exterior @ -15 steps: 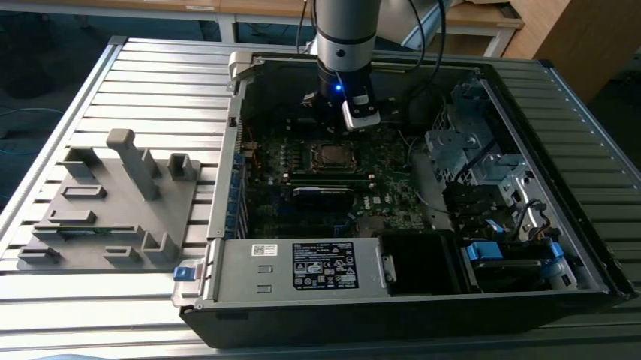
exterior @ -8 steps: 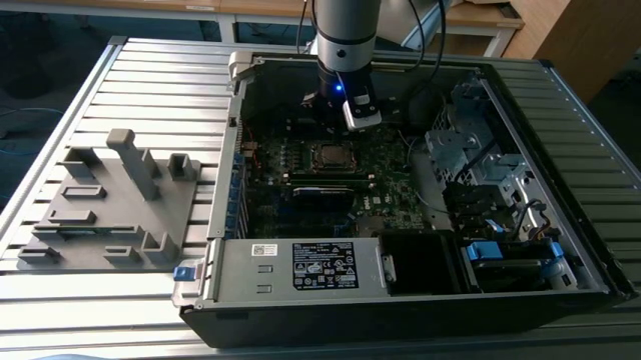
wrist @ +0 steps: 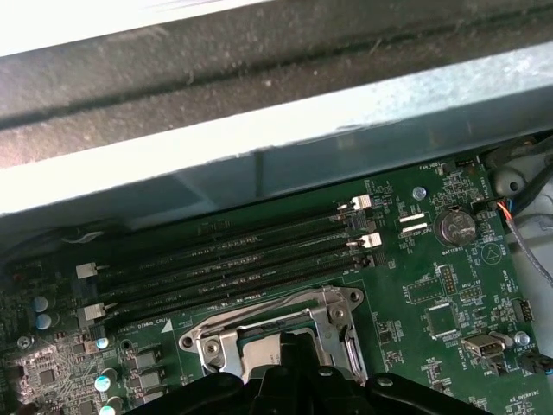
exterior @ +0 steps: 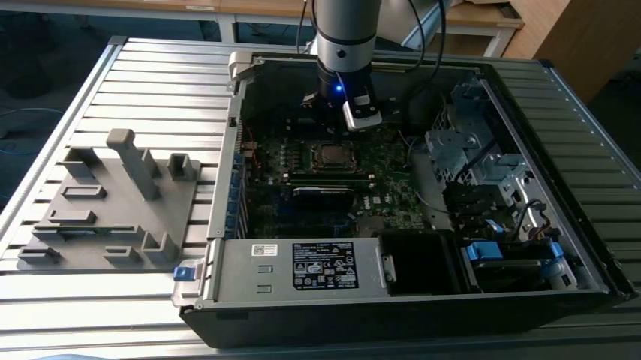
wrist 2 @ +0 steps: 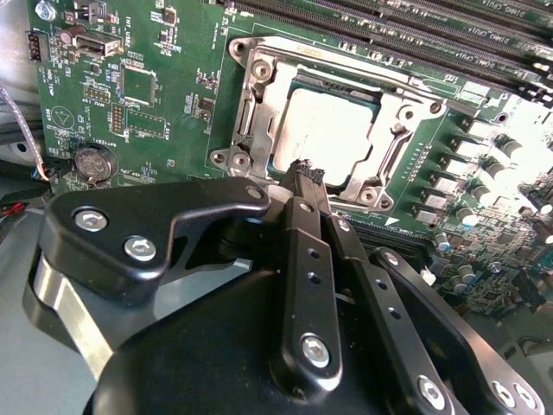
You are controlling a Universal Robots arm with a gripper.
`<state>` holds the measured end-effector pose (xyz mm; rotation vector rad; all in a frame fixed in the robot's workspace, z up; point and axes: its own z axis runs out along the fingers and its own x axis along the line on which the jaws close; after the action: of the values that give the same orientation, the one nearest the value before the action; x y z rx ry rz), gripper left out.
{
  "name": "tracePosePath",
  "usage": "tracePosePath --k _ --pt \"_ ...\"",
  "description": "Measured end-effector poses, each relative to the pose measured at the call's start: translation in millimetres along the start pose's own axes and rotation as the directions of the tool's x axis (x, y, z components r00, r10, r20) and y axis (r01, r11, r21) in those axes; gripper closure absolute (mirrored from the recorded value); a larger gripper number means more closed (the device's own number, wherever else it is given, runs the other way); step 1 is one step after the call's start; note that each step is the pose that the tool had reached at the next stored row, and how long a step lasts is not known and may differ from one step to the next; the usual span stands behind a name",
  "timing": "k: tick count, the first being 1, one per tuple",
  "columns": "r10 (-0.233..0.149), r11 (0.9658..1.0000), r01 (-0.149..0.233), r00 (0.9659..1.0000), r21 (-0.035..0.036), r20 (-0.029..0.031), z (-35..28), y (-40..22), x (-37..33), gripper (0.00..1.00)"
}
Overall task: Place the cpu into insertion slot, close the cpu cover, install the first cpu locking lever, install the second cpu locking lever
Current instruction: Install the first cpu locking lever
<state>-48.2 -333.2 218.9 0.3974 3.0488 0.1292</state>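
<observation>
In the second wrist view the cpu (wrist 2: 328, 134) lies flat in the insertion slot (wrist 2: 251, 130), its silver-grey top showing through the window of the cpu cover (wrist 2: 406, 111), which lies down around it. My gripper (wrist 2: 304, 175) is shut with nothing visibly between its fingers, and the tips sit at the socket's rim by one corner of the cpu. In the exterior view the arm (exterior: 346, 45) hangs over the rear of the green board, just behind the insertion slot (exterior: 329, 154). The first wrist view has the slot's metal frame (wrist: 328, 311) right in front of the gripper (wrist: 289, 341).
Long black memory slots (wrist: 233, 259) run beside the socket, under the case wall (wrist: 259, 130). A coin battery (wrist 2: 91, 162) sits on the board. The labelled power supply box (exterior: 300, 266) fills the case front, drive bays (exterior: 470, 150) the exterior view's right. A grey fixture tray (exterior: 110, 202) lies outside.
</observation>
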Motion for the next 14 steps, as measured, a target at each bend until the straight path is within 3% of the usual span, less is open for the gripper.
tracePosePath --k 14 --pt "0.0 1.0 0.0 1.0 0.0 0.0 -0.1 -1.7 -0.4 0.9"
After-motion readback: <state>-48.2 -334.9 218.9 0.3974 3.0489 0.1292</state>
